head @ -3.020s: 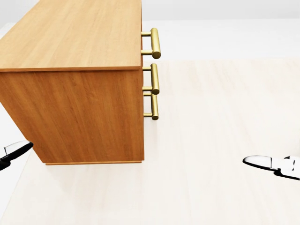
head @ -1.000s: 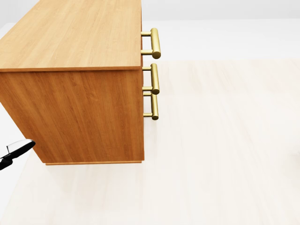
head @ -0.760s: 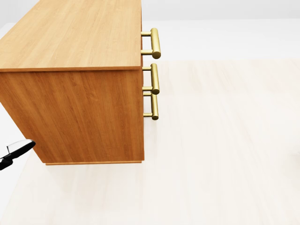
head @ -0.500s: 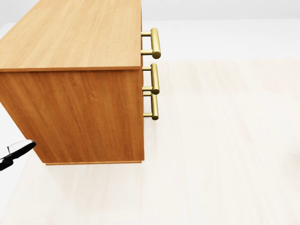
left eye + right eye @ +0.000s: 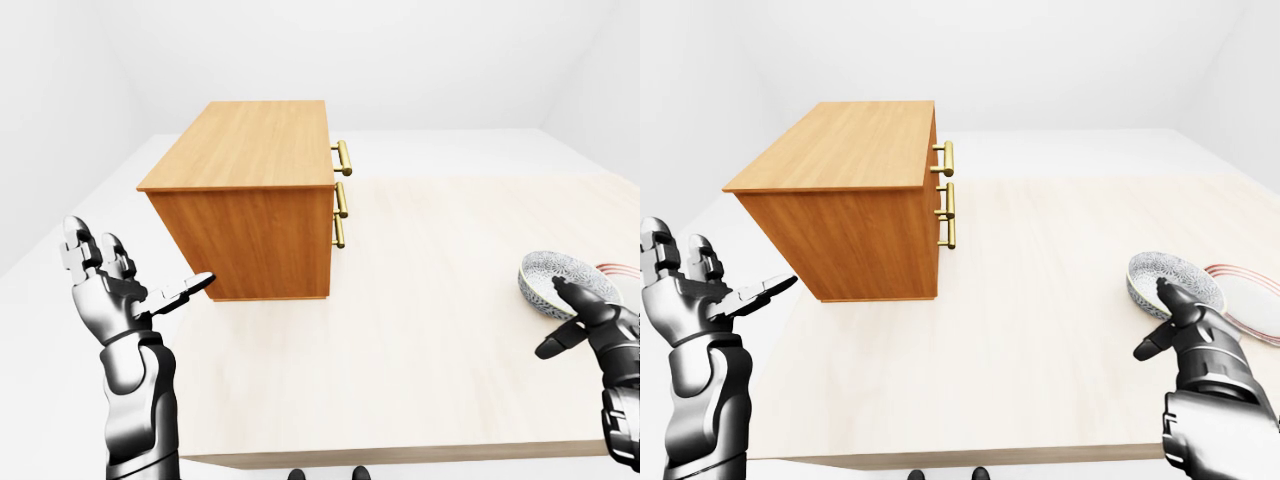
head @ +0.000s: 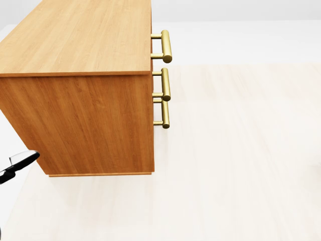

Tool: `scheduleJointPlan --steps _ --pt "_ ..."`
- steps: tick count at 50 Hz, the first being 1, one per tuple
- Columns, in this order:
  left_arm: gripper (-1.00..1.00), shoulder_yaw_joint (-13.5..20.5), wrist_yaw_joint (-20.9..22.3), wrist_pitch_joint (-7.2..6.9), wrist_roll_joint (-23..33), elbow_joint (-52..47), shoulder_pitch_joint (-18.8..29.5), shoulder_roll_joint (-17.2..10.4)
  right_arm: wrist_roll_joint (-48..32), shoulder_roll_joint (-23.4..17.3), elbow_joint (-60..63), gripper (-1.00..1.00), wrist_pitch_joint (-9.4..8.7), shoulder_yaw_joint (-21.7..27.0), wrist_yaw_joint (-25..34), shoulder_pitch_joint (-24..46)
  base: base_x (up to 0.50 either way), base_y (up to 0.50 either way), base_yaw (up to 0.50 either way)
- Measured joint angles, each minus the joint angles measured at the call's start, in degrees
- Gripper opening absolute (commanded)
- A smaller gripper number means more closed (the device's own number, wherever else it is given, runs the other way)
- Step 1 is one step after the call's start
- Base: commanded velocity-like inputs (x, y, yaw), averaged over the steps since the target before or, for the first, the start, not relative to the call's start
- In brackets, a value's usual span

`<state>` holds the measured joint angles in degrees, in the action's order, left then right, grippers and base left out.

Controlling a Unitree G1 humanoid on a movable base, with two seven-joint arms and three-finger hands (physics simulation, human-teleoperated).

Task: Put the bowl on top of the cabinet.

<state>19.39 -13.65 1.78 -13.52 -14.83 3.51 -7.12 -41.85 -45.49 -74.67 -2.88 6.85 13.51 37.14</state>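
Observation:
A patterned grey-white bowl (image 5: 1170, 276) sits on the pale table (image 5: 1020, 340) at the right of the right-eye view, apart from the wooden cabinet (image 5: 250, 170) at centre left. My right hand (image 5: 1165, 322) is open just below the bowl, one fingertip reaching its near rim and no fingers closed round it. My left hand (image 5: 140, 270) is open, fingers spread, to the left of the cabinet's lower corner. In the head view only the tip of a left finger (image 6: 19, 161) shows, and the bowl is out of view.
A white plate with a red rim (image 5: 1252, 302) lies just right of the bowl. Three brass handles (image 5: 342, 186) stick out of the cabinet's right face. The table's near edge (image 5: 400, 455) runs along the bottom of the eye views.
In the head view my right hand, at the right edge 3.0 s ago, has left the picture. The left fingertip has sunk slightly. The cabinet has not moved.

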Motion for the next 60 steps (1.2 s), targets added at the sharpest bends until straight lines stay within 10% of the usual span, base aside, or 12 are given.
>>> scheduleJointPlan --steps 26,27,28,60 --pt "1.00 -0.02 0.13 0.12 0.09 -0.05 -0.13 0.09 0.35 1.48 -0.67 1.00 0.01 -0.24 -1.15 -0.06 0.00 0.00 0.00" --pt "1.00 -0.01 0.14 0.15 0.09 -0.02 -0.13 0.09 0.37 1.51 -0.67 0.85 0.02 -0.25 -1.17 -0.08 0.00 0.00 0.00" --pt "1.00 -0.01 0.15 0.19 0.09 0.01 -0.13 0.09 0.39 1.53 -0.66 -1.00 0.03 -0.24 -1.21 -0.08 0.00 0.00 0.00" --pt "1.00 -0.10 0.20 0.70 0.28 0.37 -0.30 0.16 -0.17 0.80 -0.27 -1.00 0.11 -0.17 -2.48 1.39 0.00 0.00 0.00"
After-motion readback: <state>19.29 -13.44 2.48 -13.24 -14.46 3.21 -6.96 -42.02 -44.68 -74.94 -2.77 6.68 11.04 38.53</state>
